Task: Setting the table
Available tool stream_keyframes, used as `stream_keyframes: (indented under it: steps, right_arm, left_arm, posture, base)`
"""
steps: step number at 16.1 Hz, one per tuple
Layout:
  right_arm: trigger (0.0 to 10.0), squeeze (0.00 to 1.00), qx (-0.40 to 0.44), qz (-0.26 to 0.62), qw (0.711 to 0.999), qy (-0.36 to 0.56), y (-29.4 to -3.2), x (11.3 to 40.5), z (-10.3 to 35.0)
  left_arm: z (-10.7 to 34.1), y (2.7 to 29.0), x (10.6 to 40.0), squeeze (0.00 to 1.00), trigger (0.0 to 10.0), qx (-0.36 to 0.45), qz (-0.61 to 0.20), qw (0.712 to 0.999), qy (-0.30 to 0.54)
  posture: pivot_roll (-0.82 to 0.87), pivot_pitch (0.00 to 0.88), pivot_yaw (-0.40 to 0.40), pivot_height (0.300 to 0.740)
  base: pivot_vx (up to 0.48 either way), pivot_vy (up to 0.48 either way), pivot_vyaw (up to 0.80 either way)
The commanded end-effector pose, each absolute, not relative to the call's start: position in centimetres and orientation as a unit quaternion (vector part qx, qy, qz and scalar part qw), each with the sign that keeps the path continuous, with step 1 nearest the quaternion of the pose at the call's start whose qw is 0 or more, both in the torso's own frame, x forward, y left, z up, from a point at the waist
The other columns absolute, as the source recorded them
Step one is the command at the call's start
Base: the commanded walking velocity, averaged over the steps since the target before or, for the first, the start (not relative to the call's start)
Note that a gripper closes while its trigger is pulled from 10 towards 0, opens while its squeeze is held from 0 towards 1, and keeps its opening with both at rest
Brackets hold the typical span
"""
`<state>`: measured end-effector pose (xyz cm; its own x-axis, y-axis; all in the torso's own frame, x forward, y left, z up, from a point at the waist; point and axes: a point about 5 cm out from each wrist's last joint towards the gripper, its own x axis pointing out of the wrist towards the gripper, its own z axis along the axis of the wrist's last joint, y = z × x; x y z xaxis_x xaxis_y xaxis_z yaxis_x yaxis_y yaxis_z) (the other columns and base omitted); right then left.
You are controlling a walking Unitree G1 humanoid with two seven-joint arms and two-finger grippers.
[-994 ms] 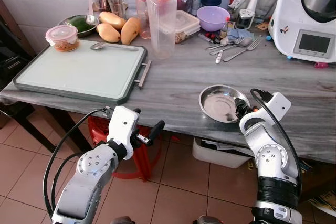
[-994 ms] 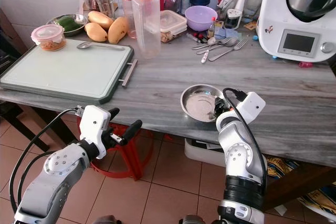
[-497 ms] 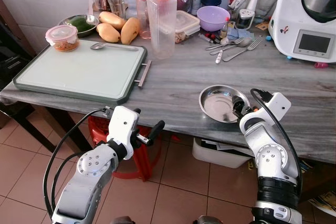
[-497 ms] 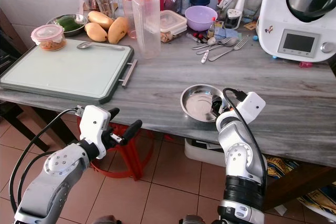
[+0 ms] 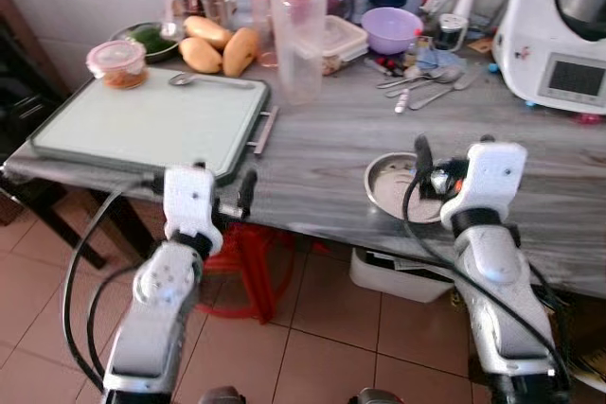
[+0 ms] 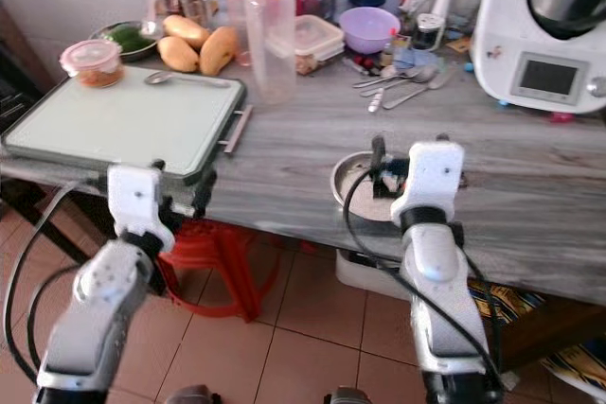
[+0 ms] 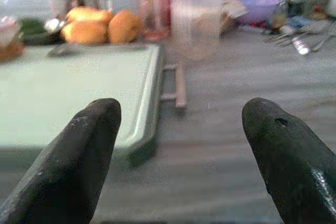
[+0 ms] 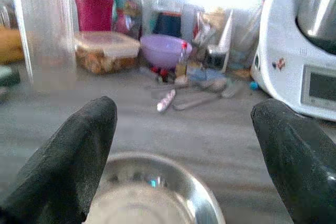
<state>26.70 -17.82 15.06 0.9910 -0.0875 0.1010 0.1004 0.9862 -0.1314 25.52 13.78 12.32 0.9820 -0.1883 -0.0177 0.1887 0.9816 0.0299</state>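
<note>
A shallow steel bowl [image 5: 390, 186] rests near the front edge of the grey counter [image 5: 322, 144]. My right gripper [image 5: 426, 169] hovers just above its right side, open, nothing between its fingers; in the right wrist view the bowl [image 8: 152, 195] lies below the spread fingertips [image 8: 71, 153]. My left gripper [image 5: 223, 183] is open and empty at the counter's front edge, facing the corner of the green tray [image 5: 142, 125]. In the left wrist view the tray's handle [image 7: 178, 85] lies ahead. Loose spoons and a fork [image 5: 426, 82] lie at the back. A spoon [image 5: 189, 79] rests on the tray's far edge.
A white kitchen machine [image 5: 559, 35] stands at the back right. A tall bottle with an orange cap [image 5: 301, 30], mangoes [image 5: 222, 44], a purple bowl [image 5: 395, 27] and a lidded tub [image 5: 118, 61] crowd the back. A red stool [image 5: 248, 257] sits under the counter.
Both arms have risen. The right gripper lifted from inside the steel bowl to just above it. The left gripper came up to the counter's edge by the tray. The camera shifted slightly.
</note>
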Motion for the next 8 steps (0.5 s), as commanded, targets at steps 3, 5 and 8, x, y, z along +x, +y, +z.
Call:
stream_keyframes:
  steps: [3, 5, 8]
  right_arm:
    - [10.0, 0.0, -0.092, -0.05, 0.993, -0.058, -17.8, 25.6, 14.9]
    - [10.0, 0.0, -0.088, -0.04, 0.994, -0.051, -17.2, 24.6, 14.3]
    - [10.0, 0.0, -0.071, -0.039, 0.996, -0.04, -16.9, 24.3, 13.8]
  left_arm:
    - [12.3, 14.3, 25.7, 0.0, 10.0, 0.03, -0.052, 0.998, -0.001]
    - [11.9, 14.3, 25.4, 0.0, 10.0, 0.028, -0.055, 0.998, 0.008]
    - [11.9, 14.1, 25.5, 0.0, 10.0, 0.028, -0.06, 0.998, 0.009]
  posture:
    - [-0.03, 0.0, 0.003, 0.74]
    - [-0.03, 0.0, 0.005, 0.74]
    - [-0.03, 0.0, 0.01, 0.74]
  base:
    - [0.0, 0.0, 0.0]
    - [0.0, 0.0, 0.0]
    - [-0.175, 0.0, -0.35]
